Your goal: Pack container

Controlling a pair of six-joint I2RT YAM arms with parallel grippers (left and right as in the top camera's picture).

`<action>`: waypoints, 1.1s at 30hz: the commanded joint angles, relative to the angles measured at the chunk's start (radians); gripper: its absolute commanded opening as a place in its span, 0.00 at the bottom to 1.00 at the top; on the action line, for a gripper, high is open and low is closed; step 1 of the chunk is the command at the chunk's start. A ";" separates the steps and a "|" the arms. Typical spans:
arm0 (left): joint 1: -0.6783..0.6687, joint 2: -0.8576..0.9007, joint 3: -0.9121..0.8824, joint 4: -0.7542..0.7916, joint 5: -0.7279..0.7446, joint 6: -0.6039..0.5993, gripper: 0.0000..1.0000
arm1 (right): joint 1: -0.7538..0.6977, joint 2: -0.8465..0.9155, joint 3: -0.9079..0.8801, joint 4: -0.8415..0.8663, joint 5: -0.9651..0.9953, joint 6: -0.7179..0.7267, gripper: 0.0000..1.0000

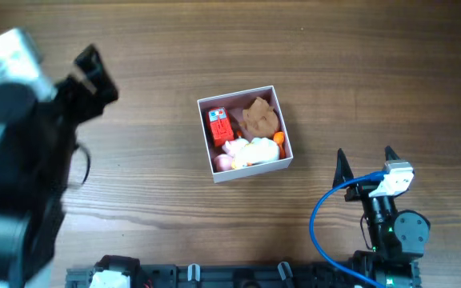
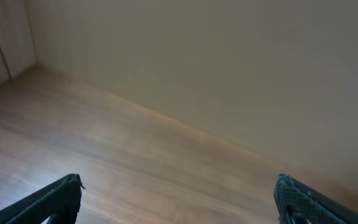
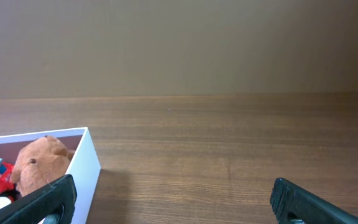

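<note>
Currently the right gripper [image 1: 365, 160] stands with its 2 black fingers spread wide, holding nothing, low over the brown wood-grain table [image 1: 390, 72]. A blue cable [image 1: 314, 216] loops just behind it beside the arm.

Ahead of this gripper and to its left, near but apart from it, the small square white cardboard container [image 1: 254, 170] with a dusty pink inside sits upright on the table. Packed close together in it are:

- a red block-shaped toy [image 1: 219, 126] with a blue-and-white label, its writing too small to read
- a brown plush animal [image 1: 259, 117]
- a pale white-and-yellow soft toy [image 1: 256, 152]
- a pink piece [image 1: 223, 162]
- an orange piece [image 1: 279, 142]

The left gripper [image 2: 179, 193] is likewise spread wide and holds nothing. The container lies well off to its right, and wood table and a plain beige wall lie ahead of it.
</note>
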 commanded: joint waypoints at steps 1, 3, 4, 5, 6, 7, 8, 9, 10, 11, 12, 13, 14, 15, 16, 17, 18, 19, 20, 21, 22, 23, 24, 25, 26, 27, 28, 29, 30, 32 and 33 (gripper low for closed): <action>0.021 -0.133 -0.020 -0.051 0.002 0.011 1.00 | 0.005 -0.007 -0.005 0.005 -0.013 -0.010 1.00; 0.039 -0.227 -0.073 -0.051 0.002 0.011 1.00 | 0.005 -0.007 -0.005 0.005 -0.013 -0.010 1.00; 0.045 -0.279 -0.114 -0.042 0.002 0.006 1.00 | 0.005 -0.007 -0.005 0.005 -0.013 -0.010 1.00; 0.047 -0.323 -0.154 -0.024 0.003 0.003 1.00 | 0.005 -0.007 -0.005 0.005 -0.013 -0.010 1.00; 0.048 -0.391 -0.220 0.005 0.006 0.004 1.00 | 0.005 -0.007 -0.005 0.005 -0.013 -0.010 0.99; 0.048 -0.461 -0.299 0.044 0.015 0.003 1.00 | 0.005 -0.007 -0.005 0.005 -0.013 -0.010 1.00; 0.048 -0.508 -0.354 0.076 0.023 0.003 1.00 | 0.005 -0.007 -0.005 0.005 -0.013 -0.009 1.00; 0.052 -0.573 -0.439 0.129 0.041 0.004 1.00 | 0.005 -0.007 -0.005 0.005 -0.013 -0.009 1.00; 0.058 -0.612 -0.496 0.167 0.055 0.004 1.00 | 0.005 -0.007 -0.005 0.005 -0.013 -0.010 0.99; 0.065 -0.663 -0.570 0.221 0.071 0.004 1.00 | 0.005 -0.007 -0.005 0.005 -0.013 -0.010 1.00; 0.074 -0.726 -0.666 0.299 0.094 0.004 1.00 | 0.005 -0.007 -0.005 0.005 -0.013 -0.010 1.00; 0.084 -0.778 -0.749 0.366 0.124 0.004 1.00 | 0.005 -0.007 -0.005 0.005 -0.013 -0.010 1.00; 0.097 -0.826 -0.835 0.439 0.160 0.004 1.00 | 0.005 -0.007 -0.005 0.005 -0.013 -0.010 0.99; 0.109 -0.858 -0.903 0.499 0.188 0.004 1.00 | 0.005 -0.007 -0.005 0.005 -0.013 -0.010 0.99; 0.120 -0.880 -0.959 0.553 0.210 0.004 1.00 | 0.005 -0.007 -0.005 0.005 -0.013 -0.009 1.00; 0.138 -0.919 -1.071 0.671 0.241 0.004 1.00 | 0.005 -0.007 -0.005 0.005 -0.013 -0.010 0.99; 0.145 -0.929 -1.115 0.717 0.247 0.004 1.00 | 0.005 -0.007 -0.005 0.005 -0.013 -0.009 0.99; 0.151 -0.936 -1.175 0.789 0.258 0.004 1.00 | 0.005 -0.007 -0.005 0.005 -0.013 -0.010 0.99; 0.151 -0.937 -1.226 0.845 0.261 0.004 1.00 | 0.005 -0.007 -0.005 0.005 -0.013 -0.010 1.00; 0.151 -0.937 -1.276 0.893 0.268 0.004 1.00 | 0.005 -0.007 -0.005 0.005 -0.013 -0.009 0.99; 0.151 -0.937 -1.312 0.916 0.272 0.003 1.00 | 0.005 -0.007 -0.005 0.005 -0.013 -0.010 0.99; 0.151 -0.937 -1.331 0.919 0.279 0.004 1.00 | 0.005 -0.007 -0.005 0.005 -0.013 -0.010 1.00; 0.151 -0.938 -1.358 0.918 0.283 0.005 1.00 | 0.005 -0.007 -0.005 0.005 -0.013 -0.010 0.99; 0.151 -0.943 -1.385 0.918 0.283 0.005 1.00 | 0.005 -0.007 -0.005 0.005 -0.013 -0.009 1.00; 0.151 -0.956 -1.411 0.918 0.283 0.004 1.00 | 0.005 -0.007 -0.005 0.005 -0.013 -0.010 1.00; 0.151 -0.974 -1.434 0.918 0.283 0.004 1.00 | 0.005 -0.007 -0.005 0.005 -0.013 -0.010 1.00; 0.151 -0.986 -1.445 0.918 0.283 0.004 1.00 | 0.005 -0.007 -0.005 0.005 -0.013 -0.009 1.00; 0.151 -0.987 -1.454 0.923 0.283 0.004 1.00 | 0.005 -0.007 -0.005 0.005 -0.013 -0.010 0.99; 0.149 -0.987 -1.457 0.917 0.290 0.004 1.00 | 0.005 -0.007 -0.005 0.005 -0.013 -0.010 0.99; 0.137 -0.987 -1.457 0.886 0.290 0.004 1.00 | 0.005 -0.007 -0.005 0.005 -0.013 -0.010 1.00; 0.130 -0.987 -1.457 0.864 0.289 0.005 1.00 | 0.005 -0.007 -0.005 0.005 -0.013 -0.010 0.99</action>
